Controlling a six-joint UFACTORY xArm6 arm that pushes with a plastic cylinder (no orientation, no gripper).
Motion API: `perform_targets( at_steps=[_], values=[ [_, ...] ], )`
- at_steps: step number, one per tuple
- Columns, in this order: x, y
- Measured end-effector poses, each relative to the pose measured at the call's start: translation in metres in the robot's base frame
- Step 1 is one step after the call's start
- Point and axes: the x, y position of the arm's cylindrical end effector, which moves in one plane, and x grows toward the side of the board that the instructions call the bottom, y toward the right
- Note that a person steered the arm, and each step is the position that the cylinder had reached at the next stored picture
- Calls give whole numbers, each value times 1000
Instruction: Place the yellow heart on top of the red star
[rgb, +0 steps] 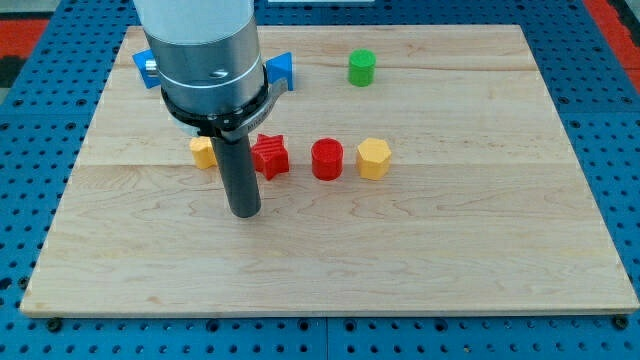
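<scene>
The desk (450, 250) was a pale wooden board lying on a blue pegboard surface (30, 120). The arm's grey cylindrical housing (200, 50) came down from the view's top left, ending in a straight dark rod. There were no fingers on this rig, so nothing opened, closed or held anything; the rod was the only working part.

My tip (244, 214) sat on the board toward the view's left of centre, below the row of blocks. It lay just below and slightly left of the red star (270, 156), near it, though contact could not be judged because the rod overlapped the star's left edge in the view.

The yellow heart (204, 152) stood at the left end of that row, partly hidden behind the rod and housing, so its shape was hard to make out. It was close beside the red star, on the star's left, with the rod crossing between them in the view. It rested on the board, not on the star.

To the right of the star stood a red cylinder (327, 159), then a yellow hexagonal block (373, 158) just beside it.

Near the view's top stood a green cylinder (362, 68), well apart from the row. A blue block (280, 70) showed at the housing's right edge, and another blue block (143, 67) at its left edge; the right one was mostly in view and showed as a triangle, the left one was partly hidden.
</scene>
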Motion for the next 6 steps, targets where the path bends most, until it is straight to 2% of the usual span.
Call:
perform_targets(
  at_steps=[1,2,3,4,5,6],
  values=[
    [0,2],
    [2,35],
    [2,16],
    [-7,-84],
    [-64,-88],
    [-113,-18]
  ],
)
